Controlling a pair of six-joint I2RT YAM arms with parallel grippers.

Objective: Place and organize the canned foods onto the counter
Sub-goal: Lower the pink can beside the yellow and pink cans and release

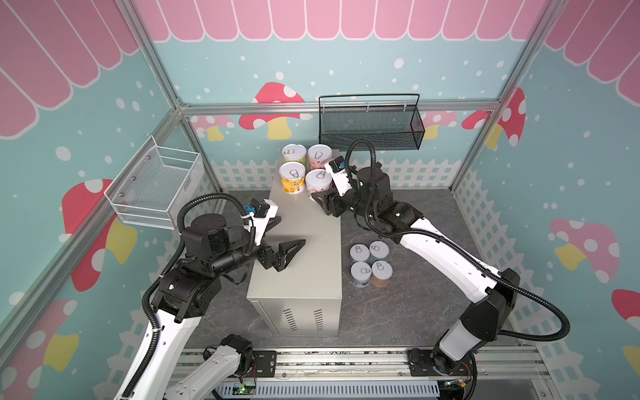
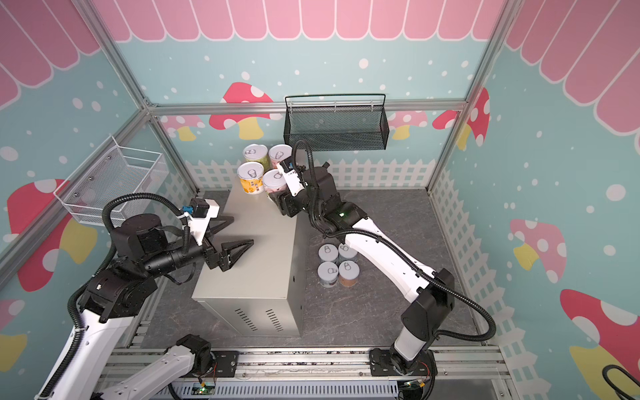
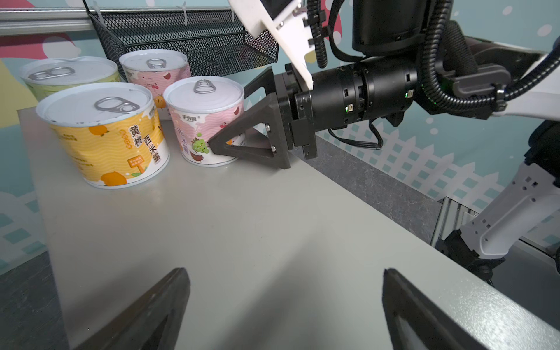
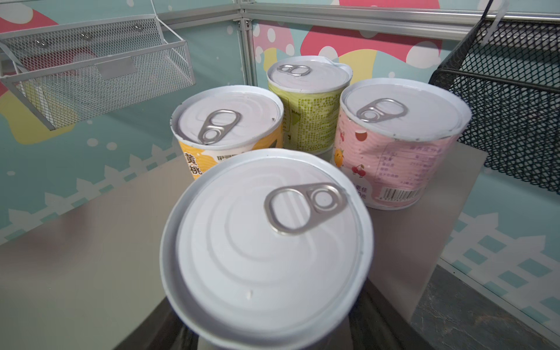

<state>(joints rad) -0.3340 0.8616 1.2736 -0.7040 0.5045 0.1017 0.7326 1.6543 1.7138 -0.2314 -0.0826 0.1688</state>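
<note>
Pink can (image 4: 266,242), fourth on the bench (image 3: 242,227), sits pinched in the right end effector (image 3: 225,121), left end effector (image 1: 292,229) spread; next, probably: release, fetch remaining cans (image 1: 370,265).

A robot test cell dressed as a toy shop: printed walls (image 1: 86,121) with a pink awning (image 1: 304,20), mushrooms (image 1: 275,104) and a white fence (image 1: 415,173) on a bare aluminium frame (image 1: 381,105), a black basket (image 1: 370,128) far, a white basket (image 1: 156,187) left, cans (image 1: 293,177) on a metal counter (image 1: 308,256), and a left arm (image 1: 162,332) and right arm (image 1: 446,256) bolted to a near rail (image 1: 346,362).
</note>
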